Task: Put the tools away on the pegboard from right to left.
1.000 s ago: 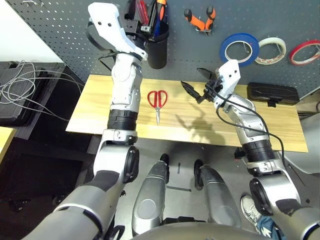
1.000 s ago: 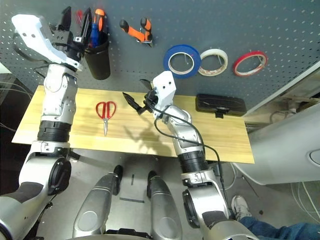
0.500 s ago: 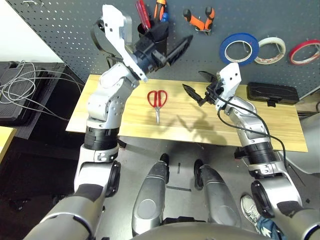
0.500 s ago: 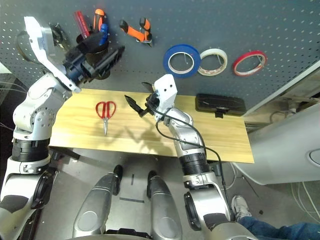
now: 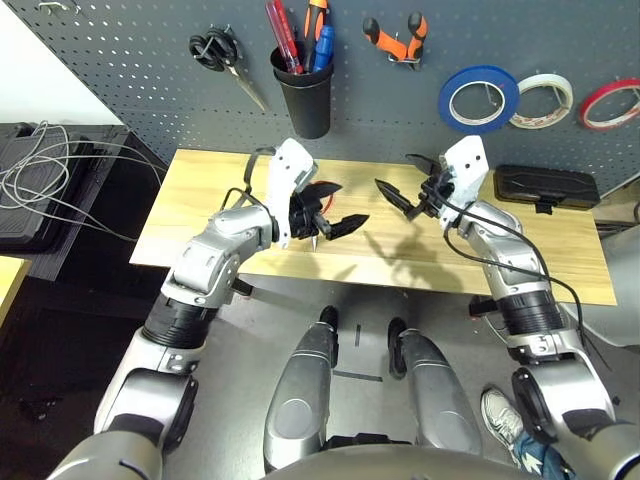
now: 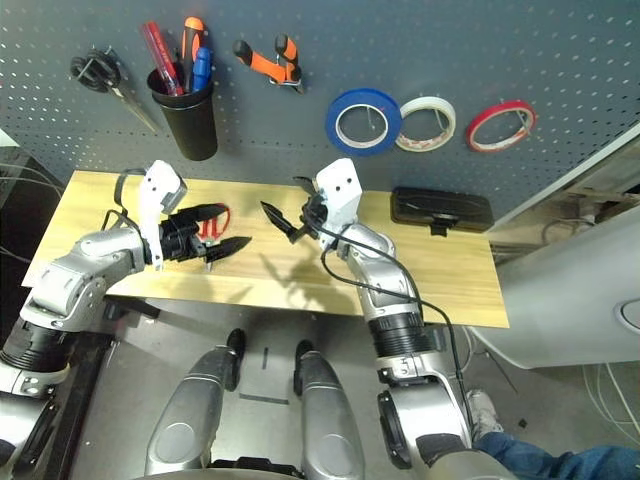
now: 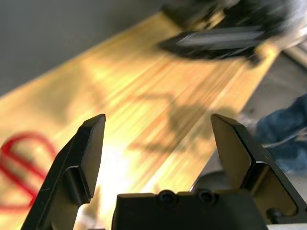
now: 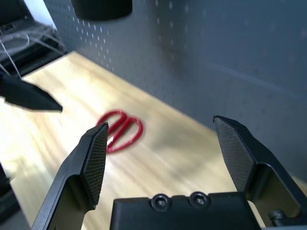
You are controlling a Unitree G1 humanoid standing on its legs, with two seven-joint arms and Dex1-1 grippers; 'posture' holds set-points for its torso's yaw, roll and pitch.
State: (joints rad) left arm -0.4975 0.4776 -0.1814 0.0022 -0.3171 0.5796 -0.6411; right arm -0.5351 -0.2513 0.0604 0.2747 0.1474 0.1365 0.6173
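Pegboard (image 5: 120,60) stands behind wooden table (image 5: 200,190); red-handled scissors (image 8: 120,132) lie there.

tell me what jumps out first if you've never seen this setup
Two silver arms meet over the wooden table, the left tool open well above the tabletop, the right tool open beside it. Behind, the pegboard holds a black cup of tools, orange pliers and three tape rolls.

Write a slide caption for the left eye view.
Open left gripper well above the table with red-handled scissors; pegboard behind.
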